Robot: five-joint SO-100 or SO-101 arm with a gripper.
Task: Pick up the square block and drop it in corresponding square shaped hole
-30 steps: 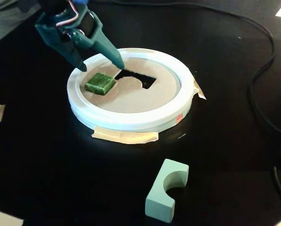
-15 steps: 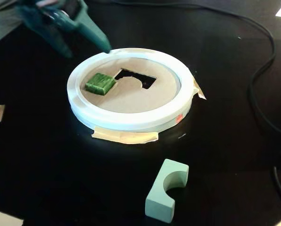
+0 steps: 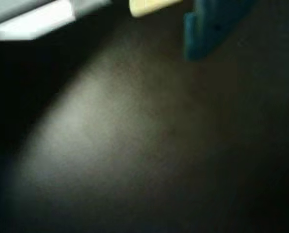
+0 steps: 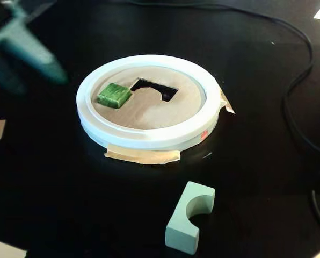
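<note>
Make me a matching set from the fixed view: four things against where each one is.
Things:
1. green block
2. arch block
3. gripper
4. cable

Places:
A. right side of the table
B. upper left, above the table
C. on the disc inside the ring
D. on the table in front of the ring

Pairs: 1-C, 2-D, 3-B, 4-A
</note>
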